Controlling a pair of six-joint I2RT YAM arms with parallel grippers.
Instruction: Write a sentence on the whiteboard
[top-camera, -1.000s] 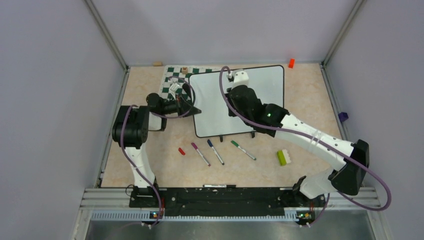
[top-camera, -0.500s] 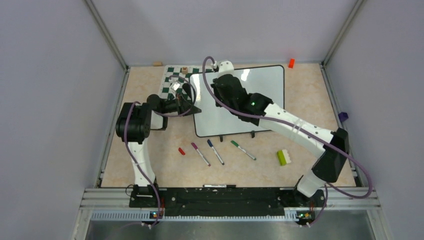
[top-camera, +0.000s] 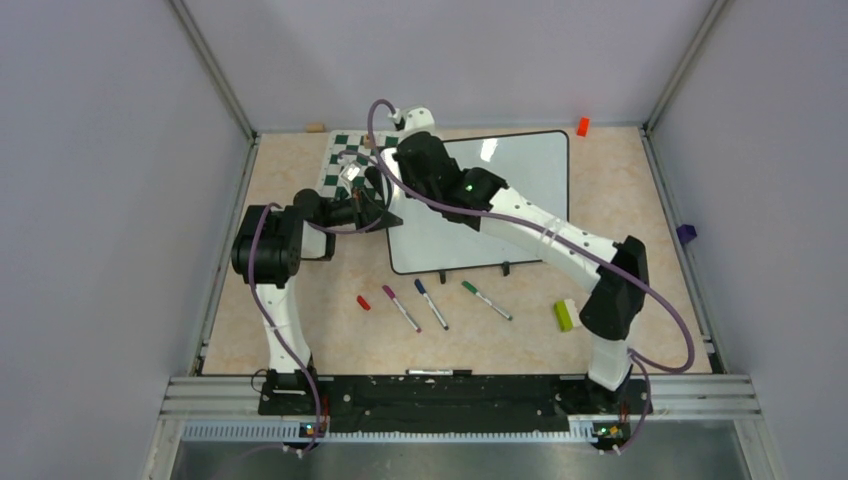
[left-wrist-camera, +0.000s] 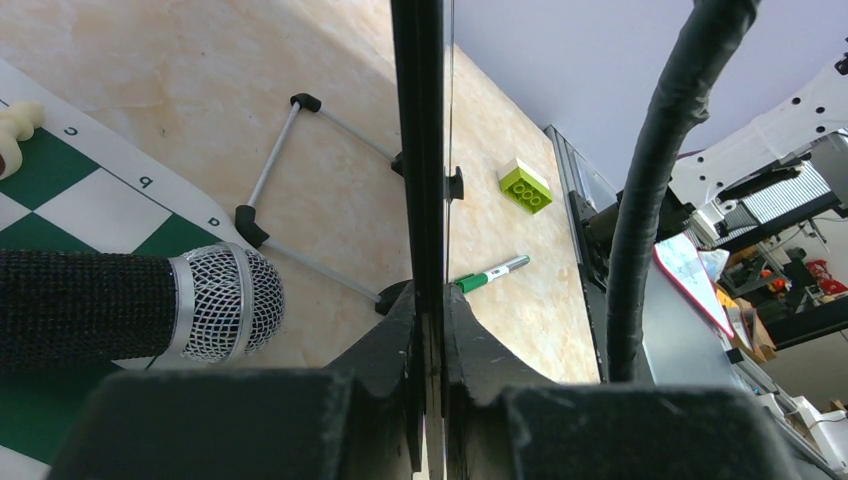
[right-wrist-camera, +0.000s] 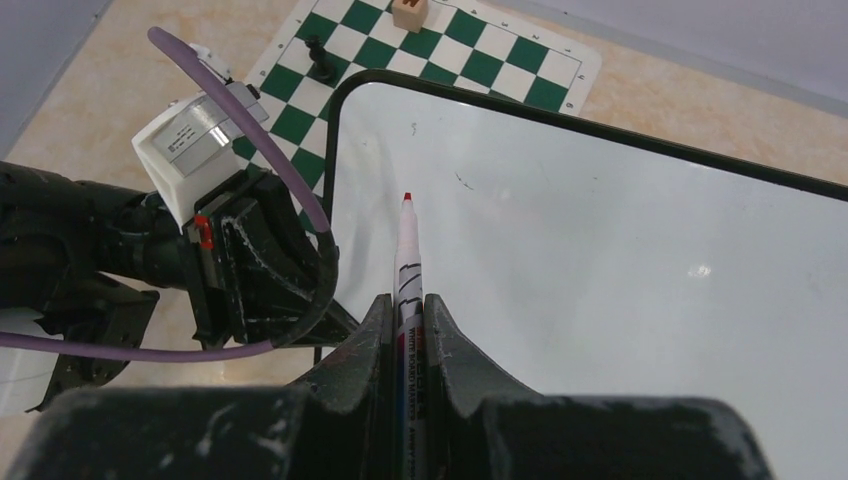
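Marker (right-wrist-camera: 408, 262) has swung left across whiteboard (right-wrist-camera: 620, 290), right fingers (right-wrist-camera: 362, 372) clenching it, left fingers (left-wrist-camera: 382, 415) clamping the frame; writing seemingly unstarted.

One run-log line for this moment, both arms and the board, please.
left fingers: shut on whiteboard left edge | right fingers: shut on red marker, tip near board's far-left corner, contact unclear | writing: none yet

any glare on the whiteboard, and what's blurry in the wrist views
Top external: a bright glare patch on the whiteboard near its far edge. Right wrist: one faint highlight on it; marker tip sharp, jaws blurred. Left wrist: jaws blurred, brick sharp.
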